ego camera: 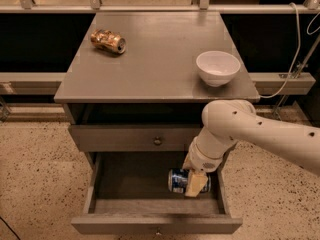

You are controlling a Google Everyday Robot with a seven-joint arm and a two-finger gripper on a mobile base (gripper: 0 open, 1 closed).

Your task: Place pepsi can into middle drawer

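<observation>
Your gripper point(194, 182) is down inside the open middle drawer point(150, 223), toward its right side, clamped on the pepsi can point(177, 180). The can lies on its side and sticks out to the gripper's left. Just above the gripper is the shut upper drawer front point(120, 138). Higher up, on the tabletop point(160, 69), sit 1 white bowl point(217, 67) and, well to the left, 1 gold can point(108, 40).
</observation>
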